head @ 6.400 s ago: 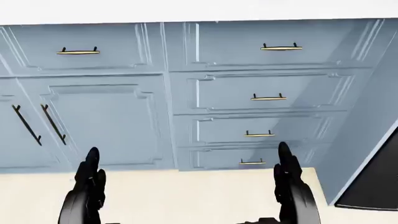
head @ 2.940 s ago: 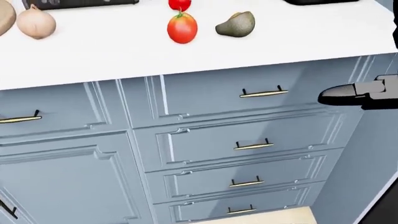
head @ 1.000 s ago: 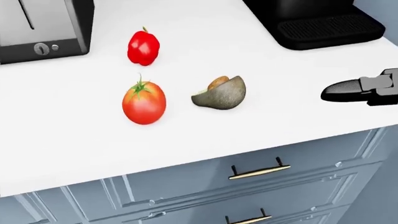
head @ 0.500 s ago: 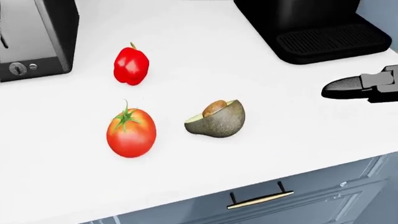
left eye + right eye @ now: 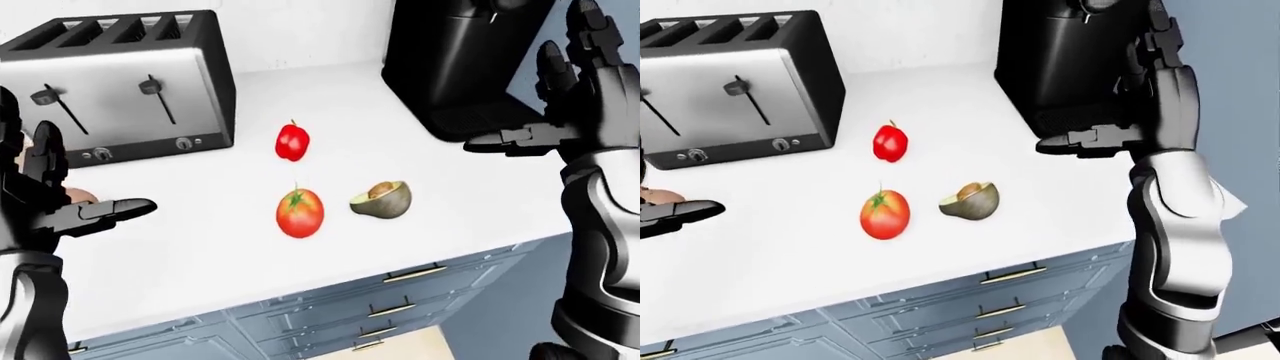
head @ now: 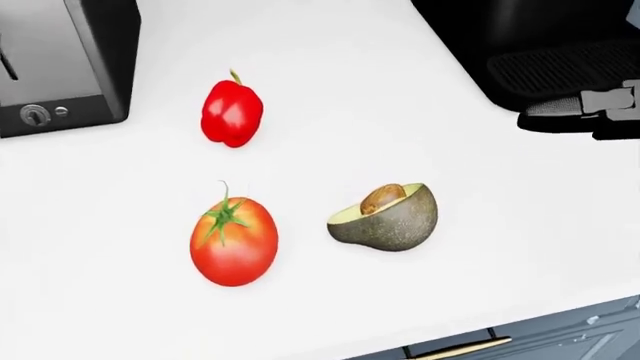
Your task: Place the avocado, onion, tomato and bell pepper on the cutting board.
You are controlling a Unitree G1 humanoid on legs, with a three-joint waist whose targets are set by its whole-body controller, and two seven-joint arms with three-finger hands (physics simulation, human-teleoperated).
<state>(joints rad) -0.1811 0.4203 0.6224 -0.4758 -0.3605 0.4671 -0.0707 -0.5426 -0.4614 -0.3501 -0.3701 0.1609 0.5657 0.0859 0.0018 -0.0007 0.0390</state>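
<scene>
The right hand [image 5: 1145, 97] hangs raised and spread, empty, its fingers [image 5: 585, 37] upright and its thumb stretched level toward the left of the view, just before the black coffee machine [image 5: 455, 60]. The left hand [image 5: 45, 202] is likewise spread and holds nothing, one finger pointing across the white counter [image 6: 520, 225] near the toaster [image 5: 120, 82].

Between the two hands lie three of the task's things, all apart from one another. The halved avocado [image 6: 385, 217] rests cut face up with its stone showing; the tomato [image 6: 233, 240] lies just to its left in the head view, and the small red bell pepper [image 6: 232, 112] sits above the tomato, nearer the toaster. A pale sliver beside the left hand [image 5: 80, 196] may be the onion, though too little of it shows to be certain. No cutting board appears in any view.

The risks look plain. The avocado and tomato lie close to the counter's edge, and both are rounded, so a glancing touch from three stiff fingers could roll either one off. A reach by the right hand could also catch the coffee machine it stands so near.
</scene>
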